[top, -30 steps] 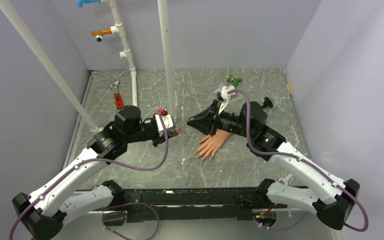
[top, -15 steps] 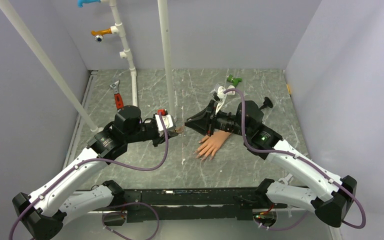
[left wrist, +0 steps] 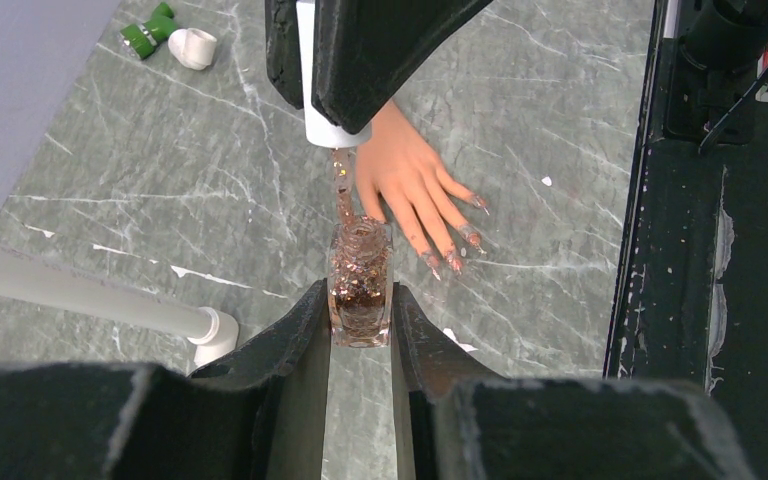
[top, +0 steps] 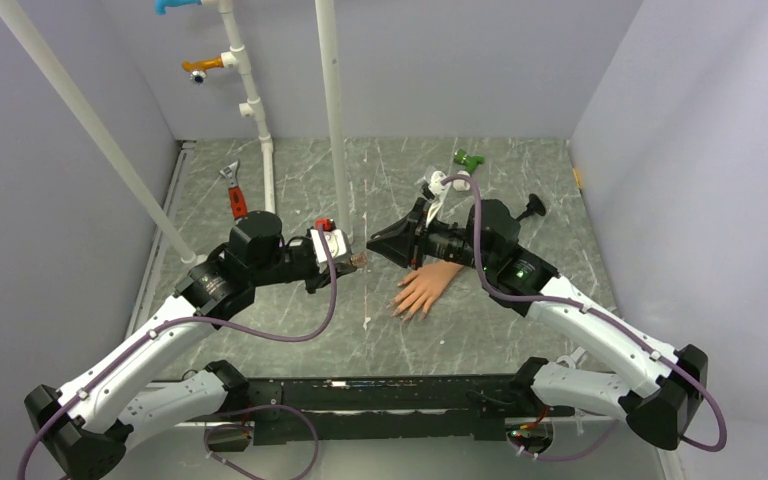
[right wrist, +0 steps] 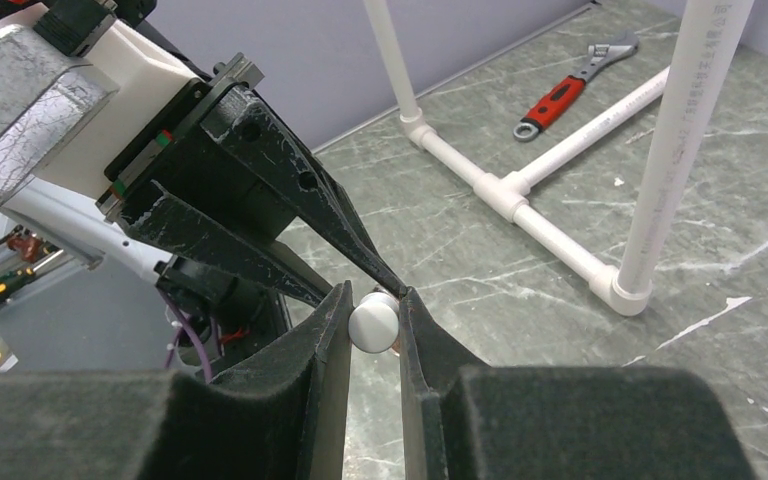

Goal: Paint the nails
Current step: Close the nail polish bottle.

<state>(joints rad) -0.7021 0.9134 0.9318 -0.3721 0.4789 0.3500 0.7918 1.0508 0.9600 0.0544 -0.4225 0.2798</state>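
Detail is getting lost from overhead: the two grippers are meeting nose to nose above the table (top: 460, 340), and whatever is sitting between them is reading only as a brownish speck. The right gripper (top: 375, 243) and its arm are also covering the wrist end of the mannequin hand (top: 422, 290). The hand is lying flat on the table just beside them, fingers spreading toward the arm bases. Its nails (left wrist: 470, 238) are too small to pick out from up there, but the left wrist camera is showing them glittery at the fingertips.

That same camera is making the middle plain. The left gripper (left wrist: 360, 300) is clamping a small bottle (left wrist: 360, 285) of glitter polish, and a brush (left wrist: 342, 190) is hanging from a white cap (left wrist: 332, 130) down to the bottle's mouth. Whether the bristles are inside, I cannot tell. The right wrist camera is showing the right jaws pinching that cap end-on, with the bottle hidden behind it. A red-handled wrench (right wrist: 570, 90) is lying by the white pipe frame (right wrist: 520, 200), well apart from the hand.
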